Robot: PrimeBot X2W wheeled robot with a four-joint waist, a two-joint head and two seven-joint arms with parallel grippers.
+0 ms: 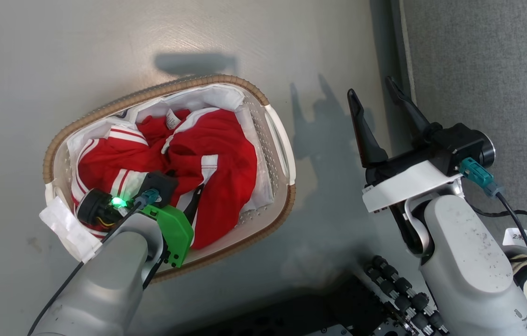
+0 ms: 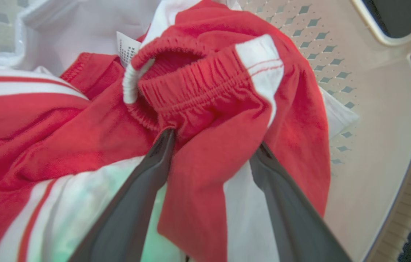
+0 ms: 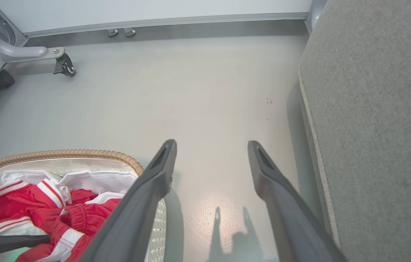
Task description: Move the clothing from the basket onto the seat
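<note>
Clothing (image 1: 216, 158) lies heaped inside the basket (image 1: 282, 149), which stands on the floor (image 1: 104, 46) at 9 o'clock from the right gripper (image 1: 371, 88). Left gripper (image 2: 214, 140) is down among the garments, jaws spread wide, with a red elastic-waisted fold standing between them. Right gripper hangs over floor, jaws wide apart, holding nothing. Seat (image 1: 487, 70) lies at 2 o'clock in the head view, near the right gripper

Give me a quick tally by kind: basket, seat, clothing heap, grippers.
laundry basket: 1
grey seat cushion: 1
red-and-white clothing heap: 1 (pieces too tangled to count)
grippers: 2 (left gripper, right gripper)
Total: 5
</note>
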